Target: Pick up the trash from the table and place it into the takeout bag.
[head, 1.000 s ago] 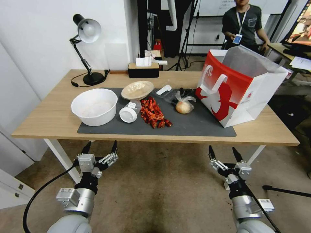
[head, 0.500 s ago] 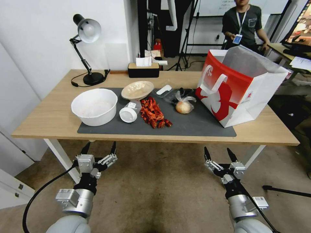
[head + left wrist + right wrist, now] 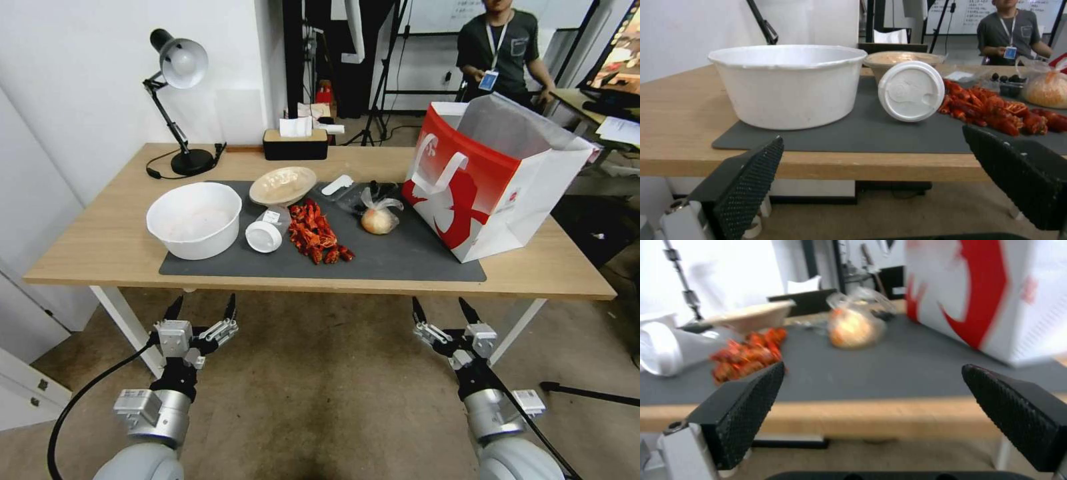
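On the table [image 3: 100, 247] the trash lies on a dark grey mat [image 3: 400, 260]: a white-lidded clear cup [image 3: 265, 233] on its side, a pile of red shells [image 3: 315, 233], a knotted clear bag [image 3: 379, 217] and a beige shallow bowl [image 3: 283, 185]. The takeout bag [image 3: 490, 177] stands open at the table's right end. My left gripper [image 3: 201, 308] and right gripper [image 3: 440, 310] hang open below the table's front edge, apart from everything. In the left wrist view the lidded cup [image 3: 910, 91] and shells [image 3: 996, 111] lie ahead. The right wrist view faces the knotted bag [image 3: 853, 326] and takeout bag [image 3: 996, 296].
A big white bowl [image 3: 195, 219] sits at the mat's left end. At the back stand a black desk lamp [image 3: 177, 100] and a dark tissue box [image 3: 295, 143]. A clear tray of dark items [image 3: 363, 193] lies behind the knotted bag. A person sits beyond the table.
My right gripper has moved left and slightly up toward the table's front edge. The left gripper has barely shifted. Nothing on the table has moved.
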